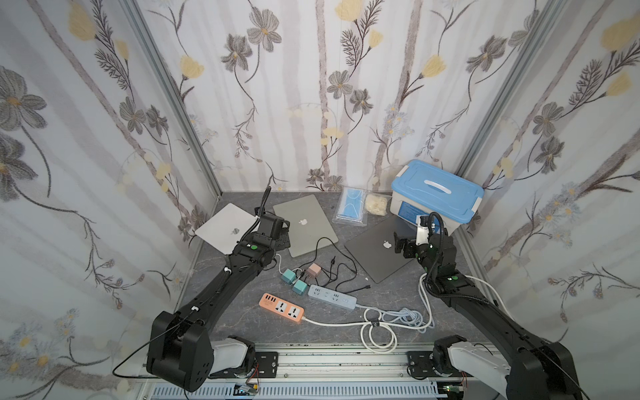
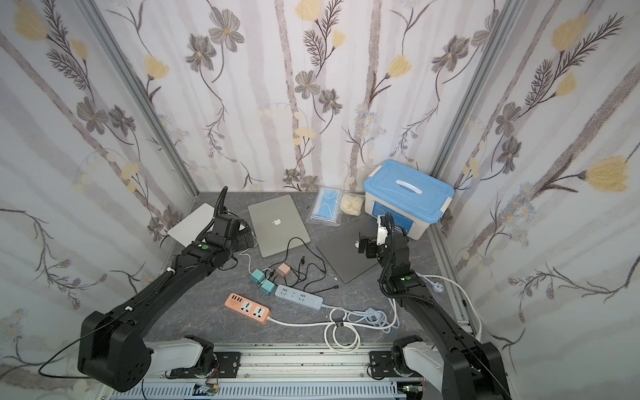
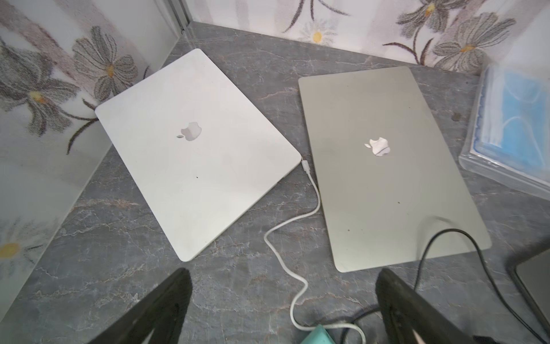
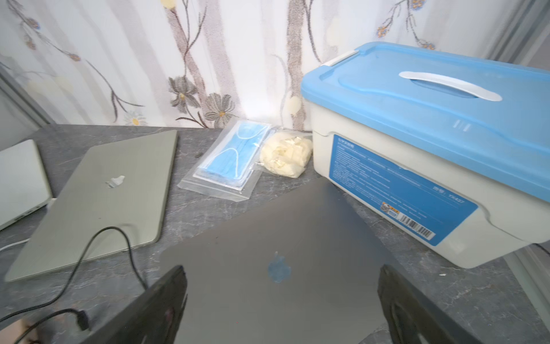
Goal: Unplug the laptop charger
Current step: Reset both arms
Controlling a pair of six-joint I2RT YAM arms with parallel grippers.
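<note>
Charger cable [image 3: 315, 205], white, sat plugged into the corner of the white laptop [image 3: 190, 149] at 10 o'clock on the counter [image 1: 235, 311]. My left end effector [image 3: 282, 272] hovered near it, wide, empty. My right end effector [image 4: 281, 269] hung wide and empty above the dark laptop [image 4: 268, 223] at 2 o'clock.

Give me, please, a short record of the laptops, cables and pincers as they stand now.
white laptop: closed, white cable plugged into its edge
silver laptop: closed, black cable arching over its corner
dark laptop: closed, below the right pincer
left pincer: open, holding nothing
right pincer: open, holding nothing
pink charger: on the table beside two teal chargers
</note>
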